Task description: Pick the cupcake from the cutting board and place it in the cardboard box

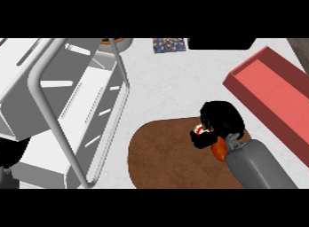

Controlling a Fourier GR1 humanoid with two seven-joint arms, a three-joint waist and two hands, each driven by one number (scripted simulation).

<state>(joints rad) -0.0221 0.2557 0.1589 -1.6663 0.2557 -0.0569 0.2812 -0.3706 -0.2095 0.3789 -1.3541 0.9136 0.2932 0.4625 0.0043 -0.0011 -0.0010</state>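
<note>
We see our right hand (216, 120) curled down over the cupcake (200, 129) on the brown cutting board (164, 155), and we judge it light and soft, best held by its wrapper sides, not the frosting.

You are looking down on a white, faintly speckled counter (170, 80). On its near middle lies a round brown cutting board (164, 155), flat on the surface, its near edge cut off by the view. At the right sits a red cardboard box (282, 102), long and open-topped, set at a slant and running from far to near right. On the left stands a large white rack with a grey tube frame (65, 106). At the far edge you see a small dark printed card (169, 45).
</note>
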